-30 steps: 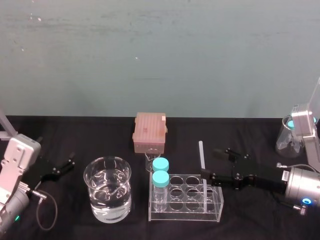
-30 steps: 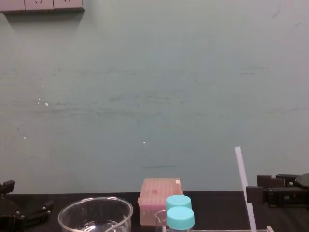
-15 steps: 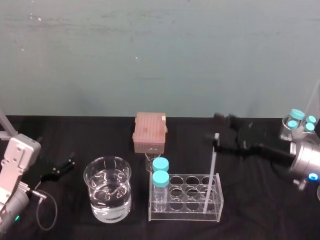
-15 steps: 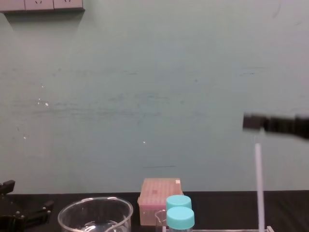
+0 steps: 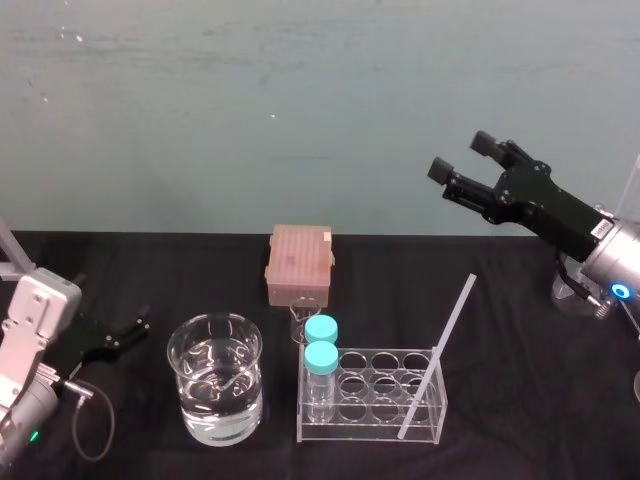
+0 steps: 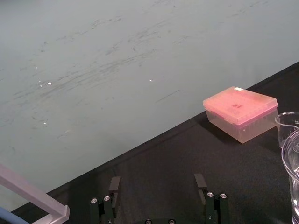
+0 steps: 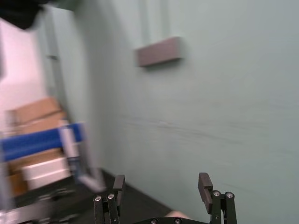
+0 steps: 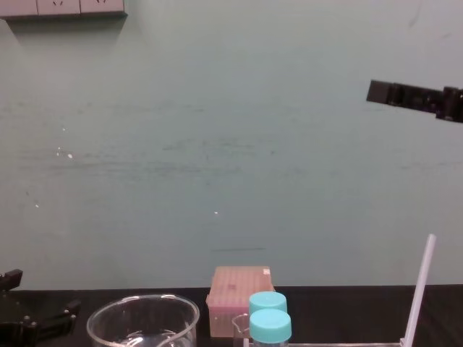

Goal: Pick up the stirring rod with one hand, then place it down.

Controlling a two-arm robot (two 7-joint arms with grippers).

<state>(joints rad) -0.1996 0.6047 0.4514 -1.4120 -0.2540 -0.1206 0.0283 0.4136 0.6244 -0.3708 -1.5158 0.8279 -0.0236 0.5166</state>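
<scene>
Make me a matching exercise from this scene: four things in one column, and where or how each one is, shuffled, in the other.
Things:
1. stirring rod
2. right gripper
3. left gripper
4. beaker

States:
A. holds water
B. raised high, jaws open, empty
C. leaning tilted in the clear rack
D. parked low on the left, jaws open

Pairs: 1-C, 2-B, 3-D, 4-A

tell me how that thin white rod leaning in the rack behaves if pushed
The thin, straight, translucent white stirring rod looks stiff and light. It leans in the clear plastic rack, free of the open right end effector, so a nudge would probably swing or topple it. Once flat, it may roll.
</scene>
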